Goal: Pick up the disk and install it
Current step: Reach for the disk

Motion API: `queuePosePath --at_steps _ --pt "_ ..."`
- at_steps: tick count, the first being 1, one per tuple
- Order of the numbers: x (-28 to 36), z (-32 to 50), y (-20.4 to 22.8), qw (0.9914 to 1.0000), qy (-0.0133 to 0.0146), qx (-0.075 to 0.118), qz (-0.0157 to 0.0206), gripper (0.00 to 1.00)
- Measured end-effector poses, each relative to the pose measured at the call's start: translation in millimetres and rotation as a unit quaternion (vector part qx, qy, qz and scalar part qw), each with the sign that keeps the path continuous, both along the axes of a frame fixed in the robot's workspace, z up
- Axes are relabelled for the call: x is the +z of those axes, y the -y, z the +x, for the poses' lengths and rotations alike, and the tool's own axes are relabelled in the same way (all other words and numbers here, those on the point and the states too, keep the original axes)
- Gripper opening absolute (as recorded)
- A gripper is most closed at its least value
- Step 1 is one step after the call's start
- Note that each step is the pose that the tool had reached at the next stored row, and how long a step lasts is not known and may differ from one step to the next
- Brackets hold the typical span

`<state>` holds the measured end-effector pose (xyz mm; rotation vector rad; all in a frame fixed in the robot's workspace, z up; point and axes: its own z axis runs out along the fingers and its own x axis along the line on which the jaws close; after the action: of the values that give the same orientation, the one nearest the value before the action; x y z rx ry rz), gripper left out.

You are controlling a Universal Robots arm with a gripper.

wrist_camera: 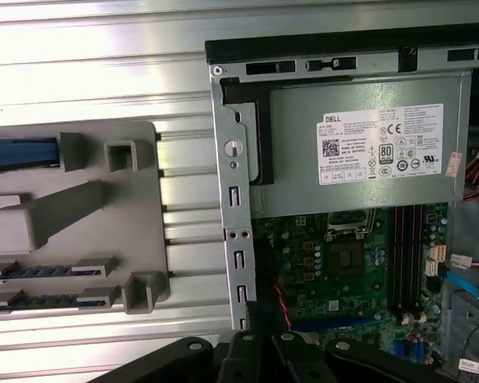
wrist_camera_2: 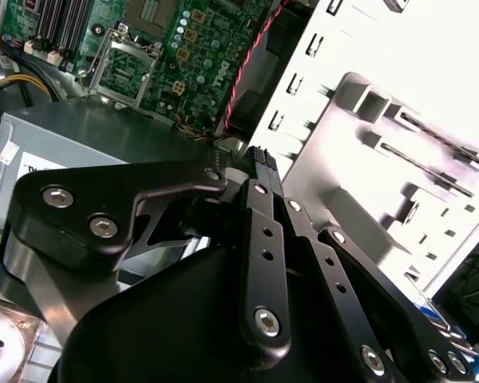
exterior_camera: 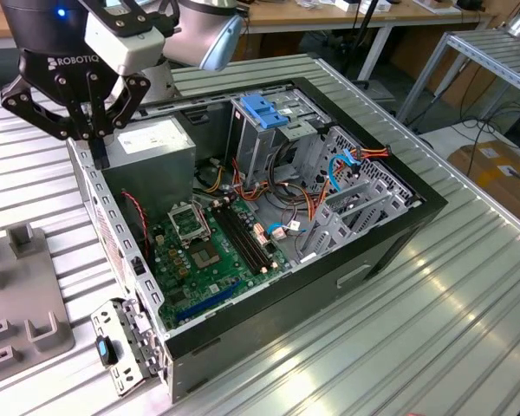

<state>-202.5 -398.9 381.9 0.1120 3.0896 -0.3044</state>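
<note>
**Table** [exterior_camera: 433, 329]: ribbed metal top. It carries the case and, at the exterior view's left edge, a grey fixture.

**Case** [exterior_camera: 364, 269]: black tower computer case lying on its side with the side panel off, set across the middle of the table. Contents, largest first:
- Green motherboard [exterior_camera: 212, 251], flat on the case floor, with its processor socket uncovered.
- Grey power supply [exterior_camera: 152, 143] with a white sticker, in the case corner nearest the arm.
- Metal drive cage [exterior_camera: 269, 143] at the far wall, with a light-blue latch piece [exterior_camera: 264, 110] on top.
- Loose cables [exterior_camera: 312, 204], orange, red and blue, between the cage and the board.

**Grey fixture** [wrist_camera: 80, 207]: moulded tray with several slots, just beside the case wall. The disk [wrist_camera: 20, 155] appears to be the blue-railed piece lying in one slot. The picture edge cuts it off, so its metal body cannot be confirmed.

**Gripper** [exterior_camera: 98, 147]: it hangs over the case wall by the power supply corner. In the second wrist view the fingers [wrist_camera_2: 259, 191] are pressed together with nothing between them. It is well apart from the disk.

**Small metal bracket** [exterior_camera: 126, 351]: it has a blue tab and lies on the table at the case's near corner.
</note>
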Motion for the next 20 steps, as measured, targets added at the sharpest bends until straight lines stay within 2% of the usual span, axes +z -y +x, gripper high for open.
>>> queuePosePath --at_steps 15,20 --pt "0.0 -1.3 0.0 1.0 0.0 0.0 -0.0001 0.11" --pt "0.0 -8.6 0.0 1.0 0.0 0.0 0.0 0.11"
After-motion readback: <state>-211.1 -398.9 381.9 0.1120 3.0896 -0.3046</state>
